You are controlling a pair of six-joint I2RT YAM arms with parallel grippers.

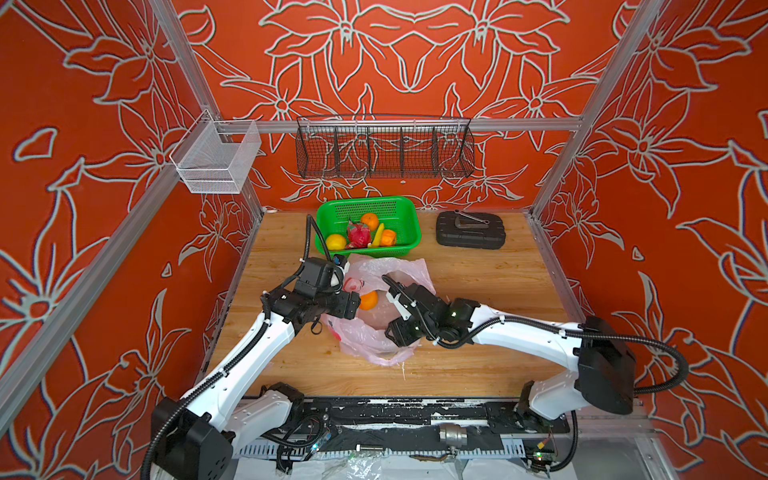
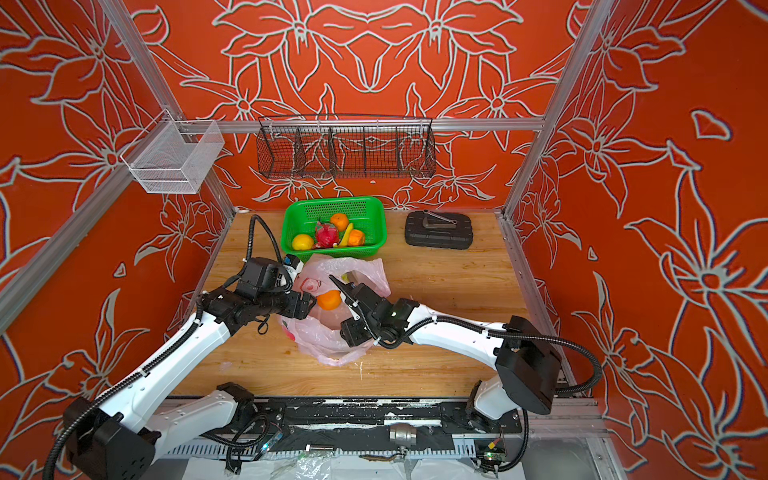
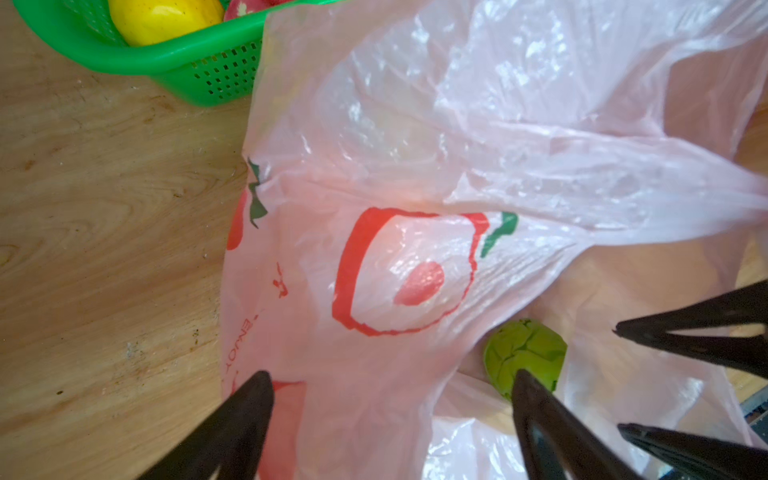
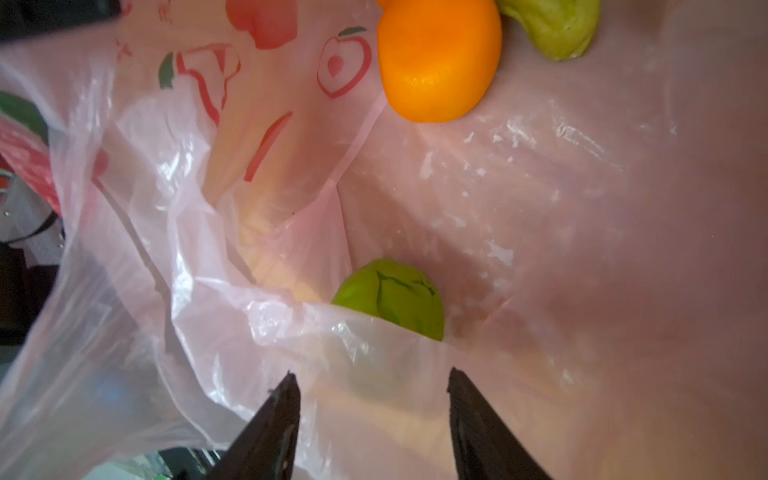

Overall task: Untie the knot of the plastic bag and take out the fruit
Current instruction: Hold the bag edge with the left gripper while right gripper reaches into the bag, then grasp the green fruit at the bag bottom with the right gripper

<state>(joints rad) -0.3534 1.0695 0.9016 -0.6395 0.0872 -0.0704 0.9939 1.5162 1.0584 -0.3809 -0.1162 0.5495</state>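
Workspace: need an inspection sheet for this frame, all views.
Surface: wooden table, scuffed.
Job's things: plastic bag, mouth open, not tied. Inside it are an orange, a green fruit and a paler green fruit. The green basket holds fruit and a banana.
Clutter: black case with a metal tool on it.
Grippers: left gripper, jaws wide apart over the bag's printed wall. Right gripper, jaws apart at the bag's rim.
Cables: black conduit arches beside the basket. Loose wires lie at the front rail.
Surroundings: black wire rack, white mesh basket, red floral walls.
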